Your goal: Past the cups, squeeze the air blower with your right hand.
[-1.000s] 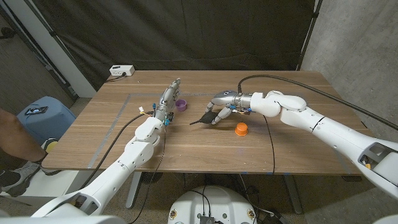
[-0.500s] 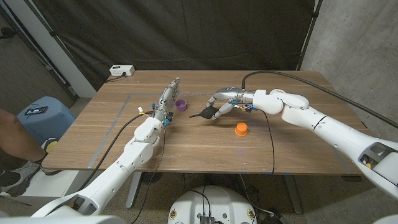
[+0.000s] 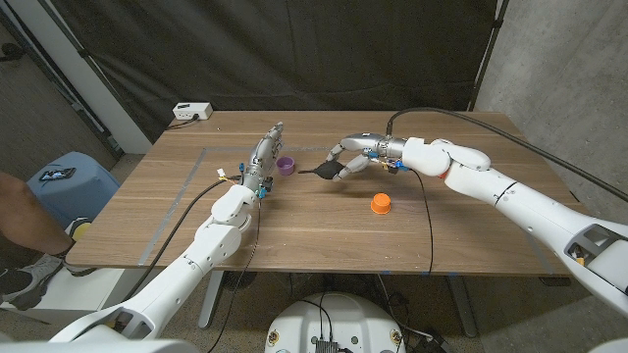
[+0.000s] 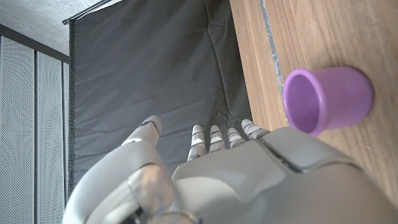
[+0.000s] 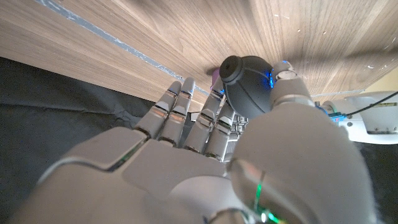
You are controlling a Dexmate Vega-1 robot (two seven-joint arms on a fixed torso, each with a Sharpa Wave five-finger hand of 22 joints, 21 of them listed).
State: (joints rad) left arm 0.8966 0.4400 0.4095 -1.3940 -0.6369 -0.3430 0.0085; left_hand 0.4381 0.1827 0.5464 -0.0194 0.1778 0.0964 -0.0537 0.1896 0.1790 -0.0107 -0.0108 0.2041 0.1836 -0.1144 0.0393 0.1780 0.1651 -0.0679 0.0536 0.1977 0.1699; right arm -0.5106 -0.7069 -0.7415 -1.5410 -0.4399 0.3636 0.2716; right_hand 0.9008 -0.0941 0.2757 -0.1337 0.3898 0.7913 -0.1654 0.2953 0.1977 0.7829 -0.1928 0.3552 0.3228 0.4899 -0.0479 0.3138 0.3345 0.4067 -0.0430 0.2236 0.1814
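I hold the air blower pinched in my right hand, beyond the orange cup, left hand idle with fingers apart; a shallow pinch could let the bulb slip, a contact the right wrist view shows better than the head view.

A dark grey, near-black air blower is seen against the brown wood-grain surface — one cup is purple, the other cup orange. The right robot hand is silver-grey, its arm white — the backdrop is black cloth.
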